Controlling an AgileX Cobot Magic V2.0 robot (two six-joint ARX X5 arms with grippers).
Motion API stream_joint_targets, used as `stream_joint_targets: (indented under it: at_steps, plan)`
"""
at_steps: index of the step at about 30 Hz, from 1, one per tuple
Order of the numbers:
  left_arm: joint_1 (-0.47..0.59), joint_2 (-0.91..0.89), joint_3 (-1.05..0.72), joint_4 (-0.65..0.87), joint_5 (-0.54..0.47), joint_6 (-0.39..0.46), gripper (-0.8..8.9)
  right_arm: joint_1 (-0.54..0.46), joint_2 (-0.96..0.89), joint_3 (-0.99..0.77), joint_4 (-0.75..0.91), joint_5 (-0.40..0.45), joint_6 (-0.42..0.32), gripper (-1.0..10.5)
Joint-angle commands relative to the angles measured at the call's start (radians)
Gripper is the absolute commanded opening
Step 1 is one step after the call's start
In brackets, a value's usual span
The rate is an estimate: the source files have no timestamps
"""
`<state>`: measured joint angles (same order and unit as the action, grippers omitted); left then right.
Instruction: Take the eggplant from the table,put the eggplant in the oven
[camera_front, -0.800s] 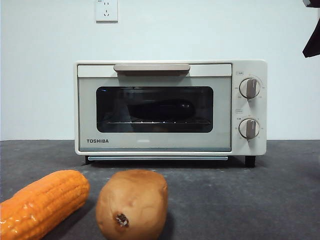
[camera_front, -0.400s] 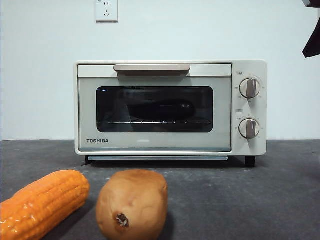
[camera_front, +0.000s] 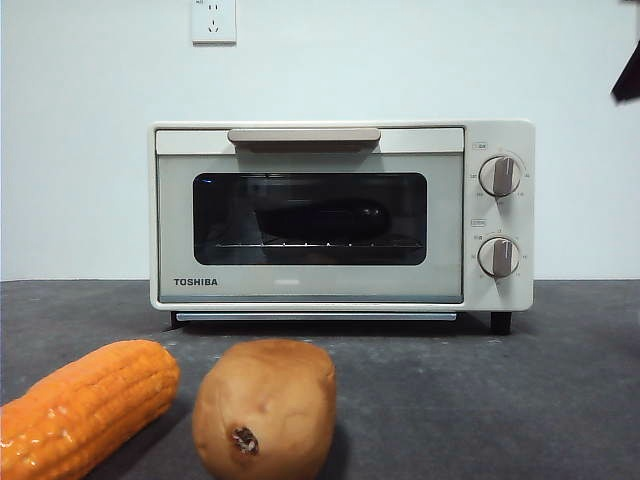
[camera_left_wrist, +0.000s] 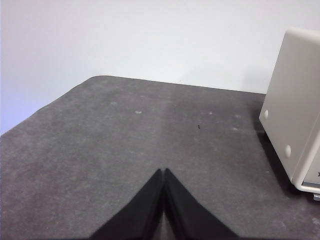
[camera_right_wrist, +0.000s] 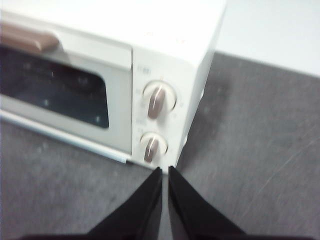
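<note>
Eggplant (camera_front: 322, 219): lies lengthwise on the wire rack inside the oven (camera_front: 310, 292), behind its closed glass door.
Right gripper (camera_right_wrist: 164, 172): jaws pressed together, empty, in front of the oven's knob side and above the table (camera_front: 520, 400).
Left gripper (camera_left_wrist: 163, 174): jaws pressed together, empty, waiting off the oven's other side.
Step in hand: judged as clearing away; lift straight off the oven, avoiding knobs and handle.
Change: the dark tip at the front view's upper corner, beyond the oven, has shrunk; all else is unmoved.
</note>
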<state>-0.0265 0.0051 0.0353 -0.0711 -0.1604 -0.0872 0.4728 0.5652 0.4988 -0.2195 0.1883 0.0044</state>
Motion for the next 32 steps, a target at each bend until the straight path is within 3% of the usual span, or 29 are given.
stream_joint_targets:
  at_steps: [1,11,14,18,25,32]
  plan:
    - [0.001,-0.002,0.001,0.011,-0.001,0.016,0.04,-0.023,-0.101,0.007,0.018,0.028,-0.04,0.0]
    - [0.001,-0.002,0.001,0.011,-0.001,0.016,0.04,-0.383,-0.401,-0.166,0.074,-0.116,-0.037,0.0]
    - [0.001,-0.002,0.001,0.011,-0.001,0.016,0.04,-0.451,-0.452,-0.248,0.098,-0.188,-0.022,0.0]
    - [0.001,-0.002,0.001,0.011,-0.002,0.016,0.04,-0.48,-0.491,-0.347,0.117,-0.269,0.011,0.0]
    - [0.001,-0.002,0.001,0.011,-0.001,0.016,0.04,-0.48,-0.529,-0.489,0.108,-0.301,0.069,0.0]
    - [0.001,-0.002,0.001,0.012,-0.002,0.016,0.04,-0.48,-0.542,-0.486,0.064,-0.29,0.071,0.0]
